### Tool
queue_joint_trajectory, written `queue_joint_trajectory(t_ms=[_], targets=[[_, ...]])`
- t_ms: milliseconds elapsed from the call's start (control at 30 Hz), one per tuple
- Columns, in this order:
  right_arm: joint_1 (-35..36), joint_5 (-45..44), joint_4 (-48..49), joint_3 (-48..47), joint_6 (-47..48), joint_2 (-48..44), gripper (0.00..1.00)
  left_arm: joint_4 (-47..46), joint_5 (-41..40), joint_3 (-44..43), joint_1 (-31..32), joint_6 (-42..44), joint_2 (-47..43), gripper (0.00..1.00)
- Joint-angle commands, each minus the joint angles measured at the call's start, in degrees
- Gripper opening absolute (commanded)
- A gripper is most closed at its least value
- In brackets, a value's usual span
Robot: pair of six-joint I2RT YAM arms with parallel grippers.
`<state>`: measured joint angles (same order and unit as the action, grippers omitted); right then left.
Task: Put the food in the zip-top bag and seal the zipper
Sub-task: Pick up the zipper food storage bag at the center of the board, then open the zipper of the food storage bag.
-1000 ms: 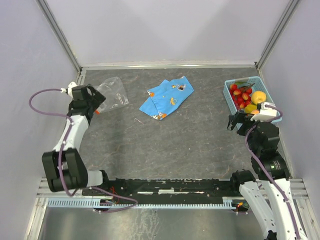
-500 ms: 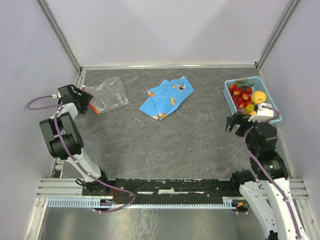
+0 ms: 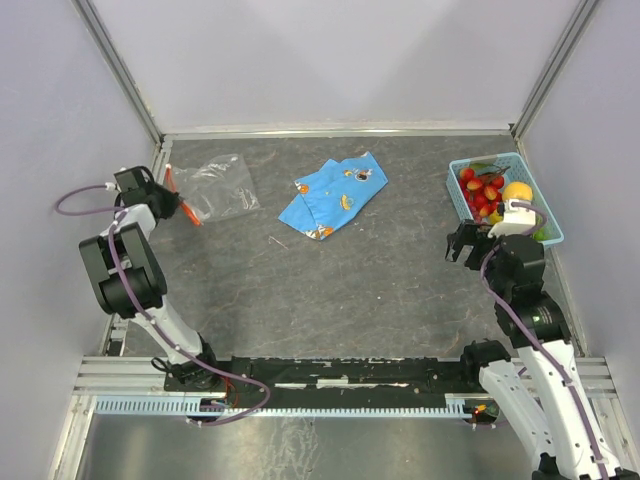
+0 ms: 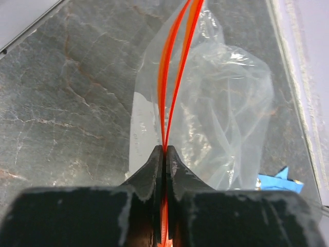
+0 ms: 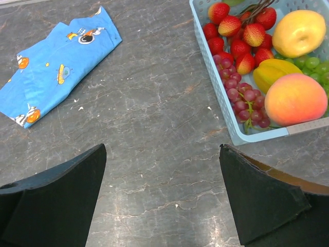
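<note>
The clear zip-top bag (image 3: 222,187) lies at the far left of the table, and in the left wrist view the zip-top bag (image 4: 226,103) spreads out ahead of the fingers. Its red-orange zipper (image 4: 172,62) runs straight into my left gripper (image 4: 164,150), which is shut on the strip. From above, the left gripper (image 3: 160,192) sits at the bag's left edge. The food (image 5: 241,41) fills a light-blue basket (image 5: 262,135): strawberries, a yellow fruit (image 5: 298,32), a peach (image 5: 295,99) and purple grapes (image 5: 245,100). My right gripper (image 5: 162,149) hovers open over bare table just left of the basket.
A blue patterned cloth (image 3: 333,195) lies crumpled at the middle back of the table. Walls close in the table on the left, back and right. The basket (image 3: 456,200) stands against the right wall.
My left gripper has closed on the bag's zipper strip after swinging out to the bag's left edge. The right gripper has drifted slightly left, still open.
</note>
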<state>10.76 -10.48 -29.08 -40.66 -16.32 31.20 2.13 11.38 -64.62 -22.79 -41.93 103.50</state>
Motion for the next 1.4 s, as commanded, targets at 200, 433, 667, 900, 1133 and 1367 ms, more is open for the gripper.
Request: queue_joint_trajectory(t_ms=[200, 433, 667, 900, 1133, 1367], targets=[[0.4, 10.1, 6.5, -3.2, -0.1, 2.9, 0.99, 3.0, 3.4, 3.9, 4.0, 10.6, -18.0, 0.03], [1.7, 19.7, 7.7, -5.3, -2.5, 7.8, 0.99, 11.7, -1.4, 2.0, 13.2, 18.6, -26.6, 0.03], [3.3, 24.8, 7.1, -8.0, -5.0, 13.6, 0.99, 17.6, -7.6, 0.1, 24.3, 24.5, -34.5, 0.03], [6.3, 27.0, 8.8, -9.9, -10.0, 18.7, 0.99, 21.0, -11.8, 0.3, 33.9, 28.2, -40.1, 0.03], [10.5, 24.2, 15.5, -9.0, -19.7, 22.3, 0.98, 21.6, -20.8, 2.5, 46.7, 27.9, -43.8, 0.03], [14.7, 21.8, 24.0, -6.7, -29.1, 26.7, 0.95, 20.4, -34.0, 4.0, 63.9, 26.1, -42.1, 0.03]])
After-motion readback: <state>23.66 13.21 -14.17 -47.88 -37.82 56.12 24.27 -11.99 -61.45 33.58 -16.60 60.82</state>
